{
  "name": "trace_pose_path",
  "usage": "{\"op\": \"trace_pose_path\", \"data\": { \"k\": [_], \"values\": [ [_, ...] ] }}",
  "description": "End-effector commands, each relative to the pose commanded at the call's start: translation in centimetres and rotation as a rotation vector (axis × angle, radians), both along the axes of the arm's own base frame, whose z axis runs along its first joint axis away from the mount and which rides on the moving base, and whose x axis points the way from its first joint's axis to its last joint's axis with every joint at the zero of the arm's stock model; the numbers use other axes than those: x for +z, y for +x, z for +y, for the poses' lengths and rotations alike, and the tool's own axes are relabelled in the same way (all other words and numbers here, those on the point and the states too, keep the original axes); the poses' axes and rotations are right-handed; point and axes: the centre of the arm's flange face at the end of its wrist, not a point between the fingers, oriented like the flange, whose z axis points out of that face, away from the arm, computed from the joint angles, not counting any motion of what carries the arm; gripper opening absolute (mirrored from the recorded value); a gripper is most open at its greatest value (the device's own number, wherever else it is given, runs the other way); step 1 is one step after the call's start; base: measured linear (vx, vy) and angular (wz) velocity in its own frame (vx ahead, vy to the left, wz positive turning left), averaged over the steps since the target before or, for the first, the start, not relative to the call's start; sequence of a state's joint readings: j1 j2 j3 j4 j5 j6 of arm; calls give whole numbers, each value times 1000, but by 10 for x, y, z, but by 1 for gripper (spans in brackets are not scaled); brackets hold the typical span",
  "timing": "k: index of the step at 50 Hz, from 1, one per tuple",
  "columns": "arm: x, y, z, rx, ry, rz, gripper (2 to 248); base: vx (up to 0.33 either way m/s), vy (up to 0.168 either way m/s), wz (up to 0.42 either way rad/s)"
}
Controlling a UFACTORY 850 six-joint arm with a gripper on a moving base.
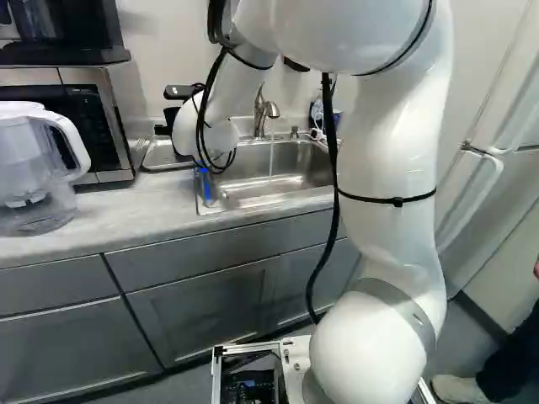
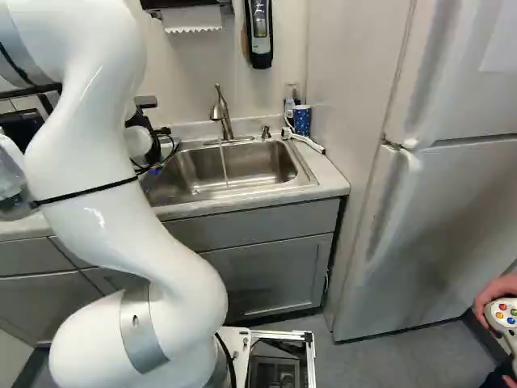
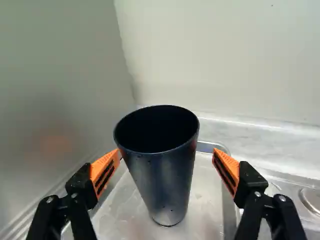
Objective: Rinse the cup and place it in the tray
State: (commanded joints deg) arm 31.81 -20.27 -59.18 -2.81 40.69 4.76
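In the left base view my arm reaches over to the left of the sink (image 1: 290,168), and my gripper (image 1: 171,114) is at the far side of the bench (image 1: 130,206), by the right side of the microwave (image 1: 122,109). The metal tray (image 1: 160,160) lies below it, between microwave and sink. A thin stream of water (image 1: 271,158) falls from the faucet (image 1: 265,109) into the sink. I cannot make out the cup from here.

In the right base view my arm covers most of the left, hiding the tray. The stream shows again, and a blue patterned container (image 2: 302,121) stands at the far right corner of the sink. The refrigerator (image 2: 436,210) is farther right.

In the wrist view the cup (image 3: 165,175) stands upright in the tray, its mouth open upward. It is dark, nearly black with a blue tint, smooth and a little glossy, wide at the rim and tapering to a narrower base. A few small drops cling to its side. My gripper (image 3: 167,151) is spread wide, one finger on each side of the cup, clamped on nothing. The left orange pad (image 3: 104,171) comes right up to the rim; whether it touches, I cannot tell. The right one stands clear of the cup, with a visible gap.
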Motion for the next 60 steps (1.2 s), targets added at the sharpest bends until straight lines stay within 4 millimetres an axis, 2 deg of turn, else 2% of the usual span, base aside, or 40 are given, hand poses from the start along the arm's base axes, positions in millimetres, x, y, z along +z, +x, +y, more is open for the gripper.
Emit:
{"op": "trace_pose_path", "data": {
  "k": [1,2,60],
  "values": [
    [1,0,0,0,1,-1,234,0,0,0],
    [1,0,0,0,1,-2,247,0,0,0],
    [55,-5,-3,-4,-5,-1,247,0,0,0]
  ]
}}
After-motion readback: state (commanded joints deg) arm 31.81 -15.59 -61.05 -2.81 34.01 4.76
